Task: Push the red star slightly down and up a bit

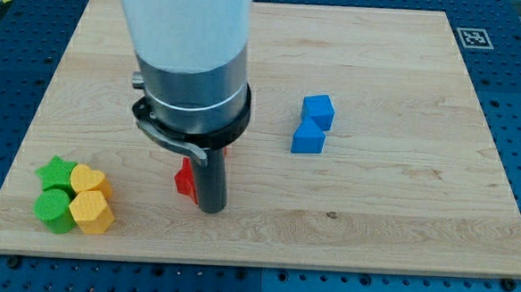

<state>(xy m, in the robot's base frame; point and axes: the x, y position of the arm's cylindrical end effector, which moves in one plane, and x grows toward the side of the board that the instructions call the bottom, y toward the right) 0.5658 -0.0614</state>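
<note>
One red star point(185, 178) mostly hidden behind rod, orientation unclear | my tip point(211, 207) touching its right | end effector: plain rod, no jaws | wooden worktop point(401, 198)

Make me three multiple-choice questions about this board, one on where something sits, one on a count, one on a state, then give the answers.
1. Where is the red block relative to my tip?
A. Directly at the tip's left in the view, against the rod
B. At the view's far right edge
C. Among the green and yellow blocks

2. How many blue blocks are on the wooden board?
A. None
B. Two
C. Four

3. How do the two blue blocks stand to each other?
A. At opposite corners of the board
B. One stacked fully on top of the other
C. Side by side, appearing to touch

Answers: 1 A, the red shape peeks out from behind the rod's left side. 2 B, an upper blue block and a lower blue block show. 3 C, no gap shows between them.
</note>
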